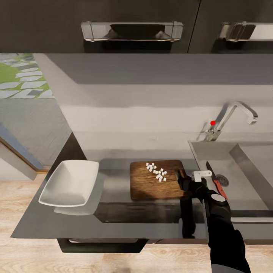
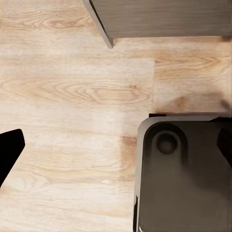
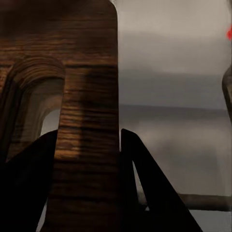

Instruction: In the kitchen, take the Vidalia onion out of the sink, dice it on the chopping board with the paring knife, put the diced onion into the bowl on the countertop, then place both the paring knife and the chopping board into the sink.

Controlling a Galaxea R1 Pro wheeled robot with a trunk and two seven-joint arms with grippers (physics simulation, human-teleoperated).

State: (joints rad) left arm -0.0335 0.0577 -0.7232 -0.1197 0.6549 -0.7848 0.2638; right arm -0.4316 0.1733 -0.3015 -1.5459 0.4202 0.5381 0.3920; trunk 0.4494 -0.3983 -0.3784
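Cabinets (image 1: pixel 132 26), glossy dark, run along the top of the head view above a pale grey wall.

Surface (image 1: pixel 125 212): grey reflective worktop, carrying the items below.

Sink (image 1: pixel 212 155): steel basin set in the surface at the right, chrome tap (image 1: pixel 237 113) with a red knob (image 1: pixel 213 123) behind it. Paring knife (image 1: pixel 216 180) lies inside the sink, red handle toward the robot, dark blade pointing away.

Bowl (image 1: pixel 70 182): white, squarish, at the left end of the surface, well apart from the board.

Chopping board (image 1: pixel 155 185): dark brown wood, flat on the surface between bowl and sink, its right end just beside the sink rim. In the right wrist view the slot-handle end (image 3: pixel 87 96) sits between the two dark fingers.

Diced onion (image 1: pixel 156 171): small white cubes scattered on the far half of the board.

Right hand (image 1: pixel 182 178): at the board's right end, fingers closed against the wood strip beside the slot, one on each side.

Left hand: two dark fingertips, one at each side edge of the left wrist view, over light wood floor (image 2: pixel 72 96); it is wide open.
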